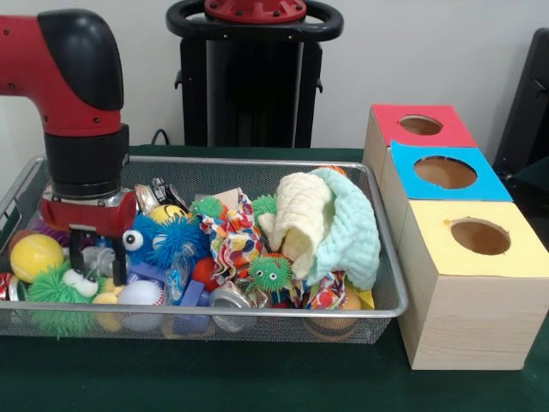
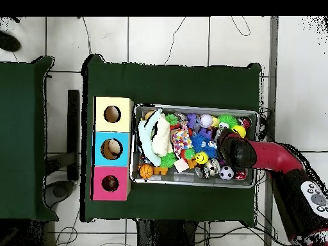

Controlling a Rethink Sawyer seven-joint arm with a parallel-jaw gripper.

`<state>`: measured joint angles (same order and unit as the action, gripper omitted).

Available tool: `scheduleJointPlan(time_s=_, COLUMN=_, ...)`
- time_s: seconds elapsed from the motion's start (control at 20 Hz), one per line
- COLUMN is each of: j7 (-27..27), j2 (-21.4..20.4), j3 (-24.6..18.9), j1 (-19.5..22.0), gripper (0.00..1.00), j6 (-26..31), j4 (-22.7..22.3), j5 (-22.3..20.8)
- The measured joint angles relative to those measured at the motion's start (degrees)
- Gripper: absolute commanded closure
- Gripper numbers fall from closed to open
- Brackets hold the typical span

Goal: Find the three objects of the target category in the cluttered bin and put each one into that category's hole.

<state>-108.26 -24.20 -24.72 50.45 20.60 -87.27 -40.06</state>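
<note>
1. I had the gripper (image 1: 96,257) low in the bin (image 1: 390,283), at the end farthest from the boxes; I could not tell if the claw held anything.
2. I judged a straight lift best, clear of the mesh rim.
3. The hole (image 1: 420,125) sat in the red-topped box, past the blue one, with open air above.

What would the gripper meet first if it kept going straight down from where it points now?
Probably the clutter in the bin: the gripper points down among toys, a clear plastic piece right at its tips. Depth is unclear.
</note>
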Motion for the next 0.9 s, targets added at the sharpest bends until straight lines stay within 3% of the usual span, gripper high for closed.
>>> scheduleJointPlan(time_s=0.9, j7=0.0, j2=3.2, j3=-2.2, j1=1.2, gripper=0.00, j6=-2.3, j4=3.1, j5=-3.1)
